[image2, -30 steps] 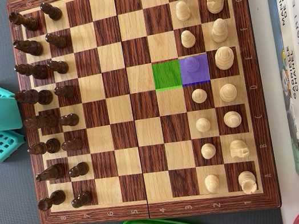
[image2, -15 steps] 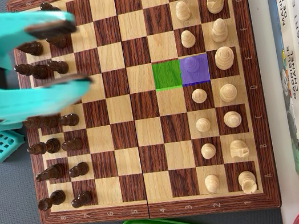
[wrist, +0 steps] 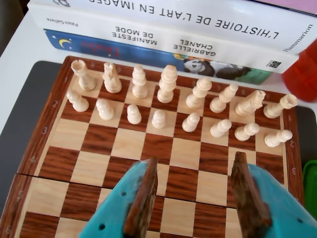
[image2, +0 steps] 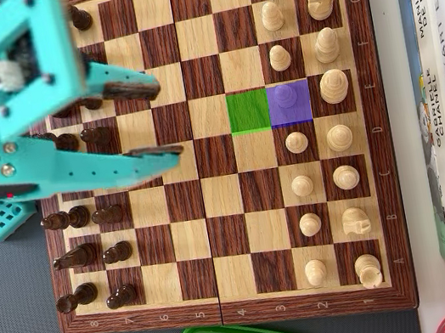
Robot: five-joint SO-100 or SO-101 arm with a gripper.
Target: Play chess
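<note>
In the wrist view, the teal gripper (wrist: 193, 191) fills the near edge with its two brown-padded fingers partly open and nothing between them; beyond lies the wooden chessboard (wrist: 54, 106), with a row of cream pawns and the taller cream pieces behind them, then a stack of books (wrist: 148, 29) at the far edge. The pawn most in line with the gap between the fingers is a cream pawn (wrist: 190, 122) standing upright on its square. In the overhead view, the gripper (image2: 158, 116) hangs open over the left half of the board, above the dark pieces (image2: 108, 214). To its right, well apart, a purple-tinted square holds the pawn (image2: 285, 97), and a green-tinted square (image2: 248, 111) touches it on the left. The pawn looks small, light, rigid and smooth, easily toppled; it seems best pinched at the narrow neck just under its round head
</note>
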